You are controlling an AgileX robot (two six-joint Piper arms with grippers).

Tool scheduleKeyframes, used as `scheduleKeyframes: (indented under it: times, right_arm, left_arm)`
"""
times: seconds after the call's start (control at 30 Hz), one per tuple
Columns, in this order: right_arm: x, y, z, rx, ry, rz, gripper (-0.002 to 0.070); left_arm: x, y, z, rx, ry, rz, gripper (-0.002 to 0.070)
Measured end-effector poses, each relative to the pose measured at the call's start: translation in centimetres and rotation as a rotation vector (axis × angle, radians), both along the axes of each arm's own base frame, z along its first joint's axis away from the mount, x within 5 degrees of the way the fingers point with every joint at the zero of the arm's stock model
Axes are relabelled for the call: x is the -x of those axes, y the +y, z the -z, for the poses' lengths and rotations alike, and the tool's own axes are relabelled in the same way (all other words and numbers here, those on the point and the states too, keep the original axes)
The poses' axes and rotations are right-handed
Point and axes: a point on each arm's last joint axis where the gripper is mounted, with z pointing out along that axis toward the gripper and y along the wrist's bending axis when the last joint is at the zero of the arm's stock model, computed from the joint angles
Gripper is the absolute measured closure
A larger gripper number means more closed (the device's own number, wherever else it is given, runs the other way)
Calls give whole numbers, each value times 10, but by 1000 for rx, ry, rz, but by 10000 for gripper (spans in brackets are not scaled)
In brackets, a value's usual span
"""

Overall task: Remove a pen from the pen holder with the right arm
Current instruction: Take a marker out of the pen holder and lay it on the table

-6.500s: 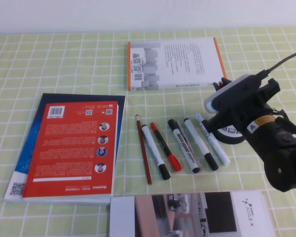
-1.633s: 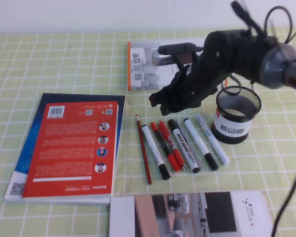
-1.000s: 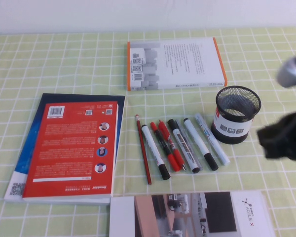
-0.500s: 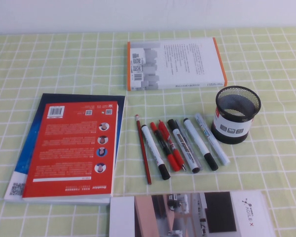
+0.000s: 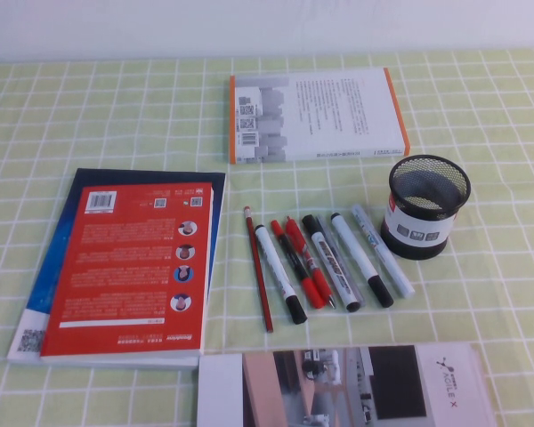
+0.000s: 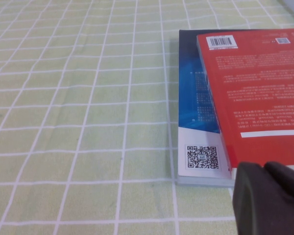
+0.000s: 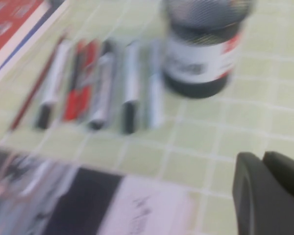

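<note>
1. I am holding my right pincer (image 7: 262,159) closed, gripping nothing. It is hanging above the bench (image 5: 98,116), over bare check cloth near the brochure (image 7: 88,205), on the robot's side of the pen holder (image 5: 424,233).
2. Pen holder is standing upright: black mesh w/ white label, between the white book (image 5: 316,116) and the brochure.
3. Pens (image 5: 329,262) are lying flat on the bench in a row, approx. parallel, just left of the holder. A pencil (image 5: 258,271) is lying at the row's left end.
4. I am holding my left pincer (image 6: 263,169) closed, empty. It is hanging over the near corner of the red book (image 5: 133,267), which is lying on the blue book (image 5: 58,267).
</note>
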Motion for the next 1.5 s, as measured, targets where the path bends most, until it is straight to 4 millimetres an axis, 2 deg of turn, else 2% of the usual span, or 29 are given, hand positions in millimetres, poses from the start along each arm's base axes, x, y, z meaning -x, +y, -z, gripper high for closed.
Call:
scheduleKeyframes:
  times: [0.1,0.23,0.47,0.73,1.07,1.5]
  right_arm:
    - [10,-18,26,-41,-130,125,689]
    - [21,-30,46,-66,-243,228,688]
    - [34,-39,42,-84,-359,321,689]
    - [50,-40,53,-73,-300,313,689]
    - [53,-39,68,-34,-145,304,689]
    - [53,-39,68,-31,-137,303,689]
  left_arm:
    - [0,0,0,0,0,0,680]
    - [0,0,0,0,0,0,680]
    - [0,0,0,0,0,0,680]
    - [0,0,0,0,0,0,680]
    - [0,0,0,0,0,0,680]
    - [0,0,0,0,0,0,680]
